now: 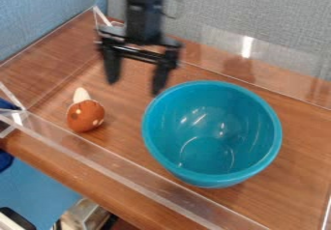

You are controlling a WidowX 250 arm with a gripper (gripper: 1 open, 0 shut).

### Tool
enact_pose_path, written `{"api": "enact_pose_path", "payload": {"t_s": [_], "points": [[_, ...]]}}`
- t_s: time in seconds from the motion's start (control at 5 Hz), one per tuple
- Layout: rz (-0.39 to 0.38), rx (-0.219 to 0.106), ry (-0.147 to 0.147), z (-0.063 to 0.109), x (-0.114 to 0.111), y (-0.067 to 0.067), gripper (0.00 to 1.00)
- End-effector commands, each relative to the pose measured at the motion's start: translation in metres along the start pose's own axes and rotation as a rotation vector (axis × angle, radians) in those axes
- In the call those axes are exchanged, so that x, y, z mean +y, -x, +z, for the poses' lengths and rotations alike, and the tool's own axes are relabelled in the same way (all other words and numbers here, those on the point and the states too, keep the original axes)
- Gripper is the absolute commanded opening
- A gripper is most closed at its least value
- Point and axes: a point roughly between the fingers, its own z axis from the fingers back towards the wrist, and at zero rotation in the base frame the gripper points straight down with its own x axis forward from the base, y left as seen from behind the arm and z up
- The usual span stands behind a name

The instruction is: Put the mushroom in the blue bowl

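1 small toy mushroom point(85, 115), with a glossy orange-brown cap and a short cream-white stem, is seen lying on its side on the wooden tabletop point(207, 65), near the left, close behind the clear plastic front wall point(116, 171). The stem is pointed up and away, toward the far left. The large round teal-blue plastic bowl point(214, 134) is set to the mushroom's right, a clear gap of bare wood between the 2, and nothing is seen inside it.

The black 2-fingered gripper point(135, 73) is hung above the table, pointed straight down, jaws spread wide and nothing held. It is placed farther back than the mushroom and a little to its right, just off the bowl's far-left rim. No contact with either object is visible.

Step in hand, as judged: the approach to the mushroom, grasp not yet begun.

To be done well:
- The gripper should be centred over the rounded cap before any descent, as the cap is glossy and could be squeezed out sideways.
- The fingers should be set across the cap's widest part, not the thin stem.
- The front wall lies close; room for the nearer finger should be checked.
- A lift high enough to clear the bowl's rim would be needed.
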Motion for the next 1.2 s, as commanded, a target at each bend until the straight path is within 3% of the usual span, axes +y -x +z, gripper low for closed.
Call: {"api": "enact_pose_path", "payload": {"t_s": [0.0, 0.2, 0.4, 1.0], "points": [[0.114, -0.068, 0.009, 0.008, 0.031, 0.005, 1.00], [0.196, -0.087, 0.009, 0.000, 0.057, 0.008, 1.00], [0.225, -0.089, 0.010, -0.012, 0.072, 0.005, 1.00], [0.303, -0.045, 0.007, -0.053, 0.078, -0.012, 1.00]]}}
